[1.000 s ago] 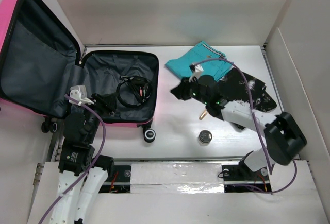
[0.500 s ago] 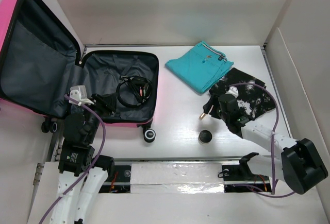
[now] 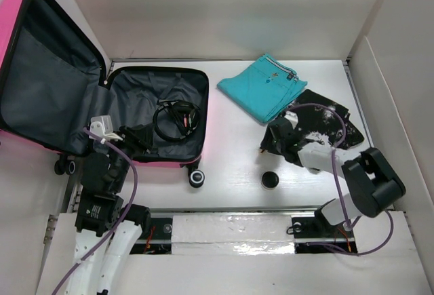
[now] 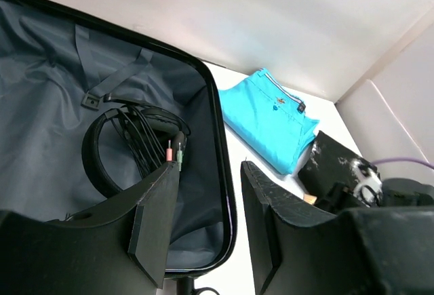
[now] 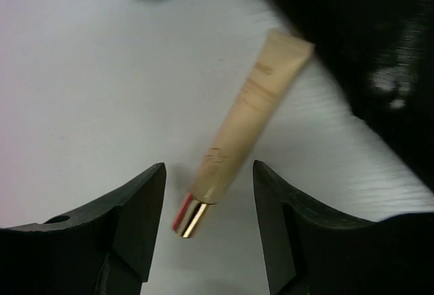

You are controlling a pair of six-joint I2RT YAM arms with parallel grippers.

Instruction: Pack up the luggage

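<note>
You've only a black wired headset (image 3: 176,120) in the pink hard-shell suitcase (image 3: 135,91); folded teal garment (image 3: 261,91), beige gold-capped tube (image 5: 247,115) wait outside; left gripper (image 4: 210,173), right gripper (image 5: 209,169) parted, empty.

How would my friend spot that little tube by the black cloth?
Start at the open pink suitcase and go right to the black speckled cloth. Beside its edge, on the white table, lies a slim beige tube with a gold cap, unlike the round black jar nearby.

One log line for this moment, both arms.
luggage: open, black wired headset inside | right gripper: open over beige tube | left gripper: open, empty, by luggage rim
</note>
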